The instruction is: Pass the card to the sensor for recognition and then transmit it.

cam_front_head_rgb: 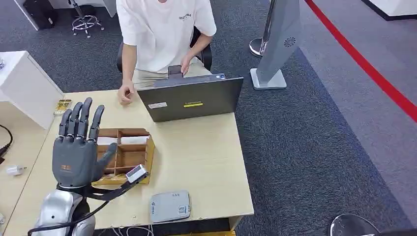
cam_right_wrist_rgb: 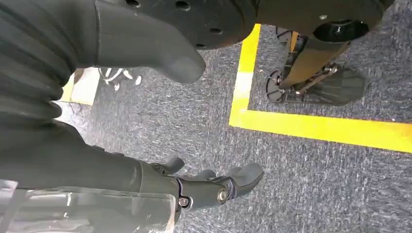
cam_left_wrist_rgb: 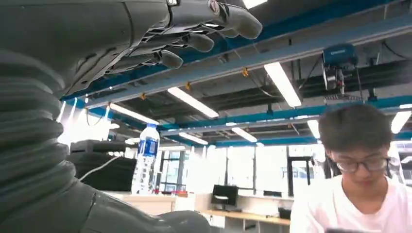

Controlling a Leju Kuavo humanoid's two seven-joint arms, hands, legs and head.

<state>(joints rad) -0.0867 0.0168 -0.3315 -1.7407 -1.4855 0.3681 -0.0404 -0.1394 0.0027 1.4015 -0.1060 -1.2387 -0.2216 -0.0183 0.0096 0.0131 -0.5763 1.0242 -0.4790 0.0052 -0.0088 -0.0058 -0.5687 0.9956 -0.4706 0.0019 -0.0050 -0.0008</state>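
Note:
My left hand (cam_front_head_rgb: 76,147) is raised above the left part of the table, palm down and fingers spread, with nothing in it; its fingers (cam_left_wrist_rgb: 194,41) stand against the ceiling in the left wrist view. Just beyond it sits a wooden compartment box (cam_front_head_rgb: 150,153), with white cards (cam_front_head_rgb: 134,140) lying in its back compartments. A flat grey sensor (cam_front_head_rgb: 170,206) lies near the table's front edge, to the right of my wrist. My right hand (cam_right_wrist_rgb: 145,177) hangs over the carpet floor, fingers loosely extended and thumb apart, holding nothing.
A person (cam_front_head_rgb: 162,34) sits behind the table at a dark laptop (cam_front_head_rgb: 192,101), one hand (cam_front_head_rgb: 126,94) resting on the tabletop. A white cabinet (cam_front_head_rgb: 24,83) stands at the left. A water bottle (cam_left_wrist_rgb: 145,165) stands behind. Bare tabletop lies right of the box.

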